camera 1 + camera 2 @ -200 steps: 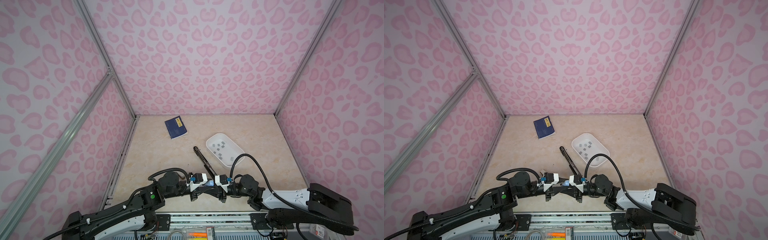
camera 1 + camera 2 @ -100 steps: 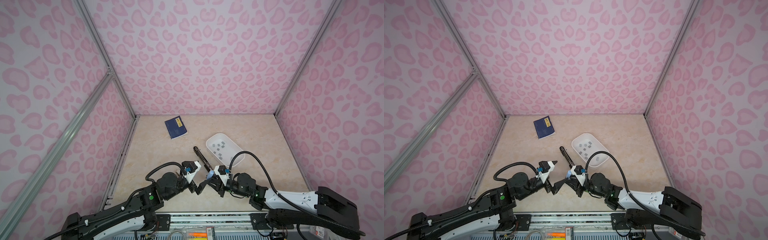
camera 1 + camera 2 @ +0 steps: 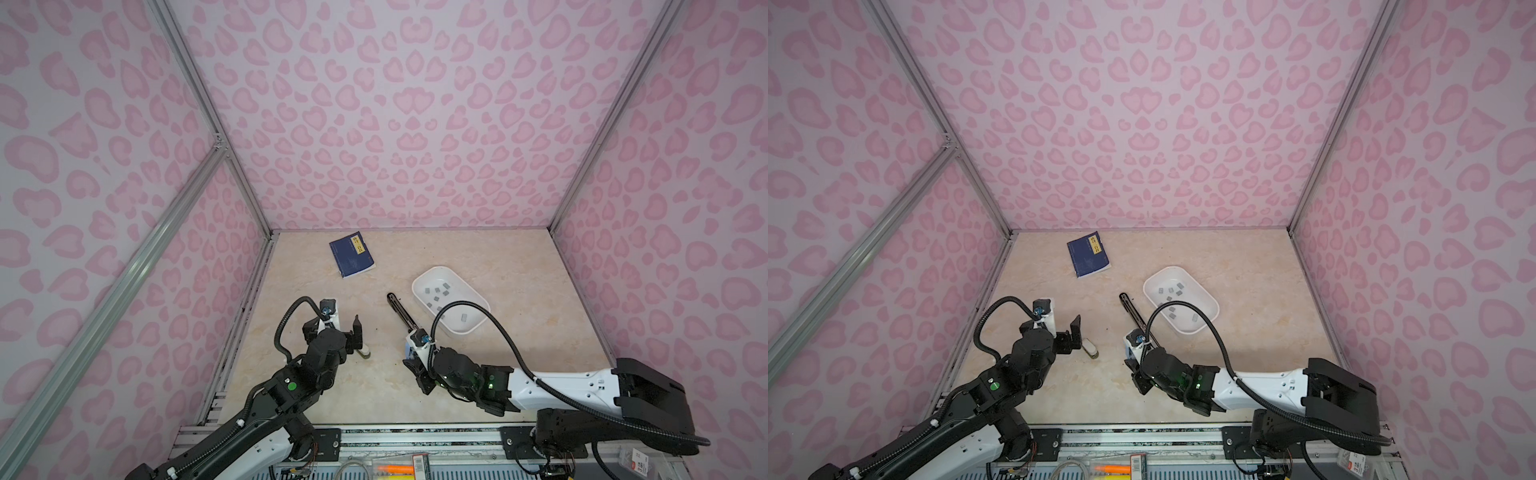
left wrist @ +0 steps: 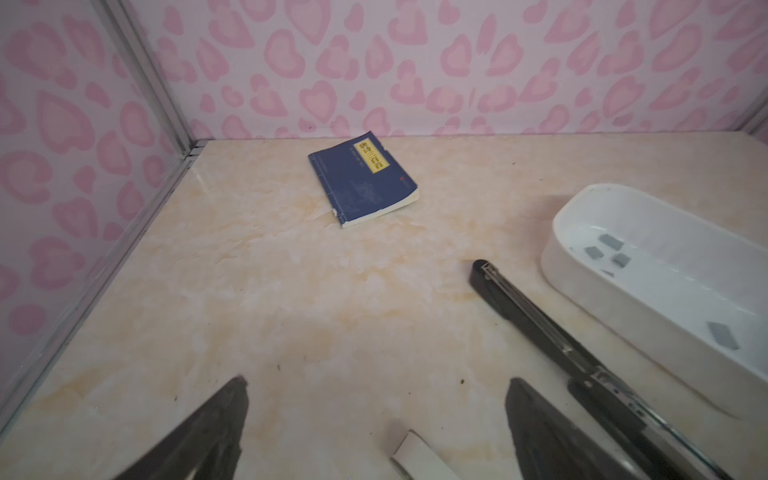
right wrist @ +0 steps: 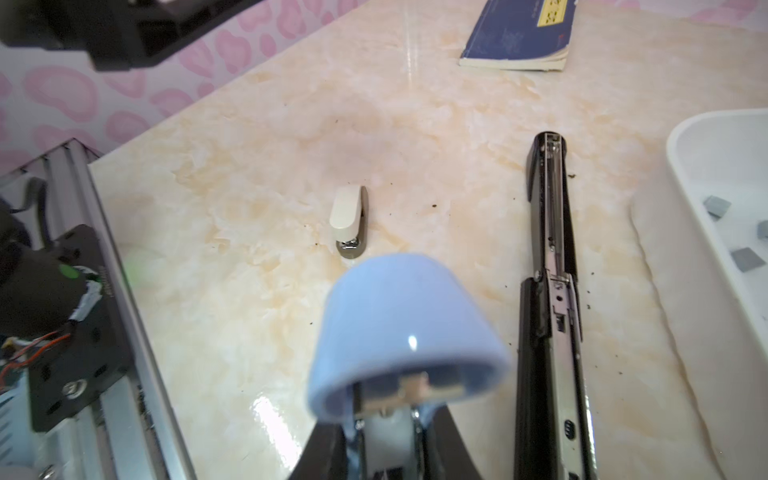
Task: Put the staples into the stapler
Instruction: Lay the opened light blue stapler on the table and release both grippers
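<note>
Stapler nearest my side is the pale blue stapler (image 5: pixel 409 320), seen end-on in the right wrist view and pinched between the fingers of the right tool (image 5: pixel 388 432), low over the near part of the desk (image 3: pixel 374 399), right of centre.

Left of it and a little farther out, a small cream stapler (image 3: pixel 364 352) lies closed on the desk by itself, chrome end toward the near edge. My left tool (image 4: pixel 376 384) hangs over that spot with its fingers spread wide and nothing between them. I cannot tell how far above the cream stapler they are.

Farther out, a black stapler (image 3: pixel 400 311) lies folded open flat, its two halves in one line, metal rail up, running from beside the right arm's wrist diagonally away and leftward. Just beside it on the right stands a white tray (image 3: pixel 471 291).

The staples (image 3: pixel 436 296) are in that tray: small grey blocks loose on its floor, most toward the far end, a couple nearer. The right arm's black cable (image 3: pixel 465 305) arcs across the tray's near end in both top views.

Farthest off, a blue book (image 3: pixel 351 259) with a yellow label lies flat near the back wall, left of centre, well apart from everything else.
</note>
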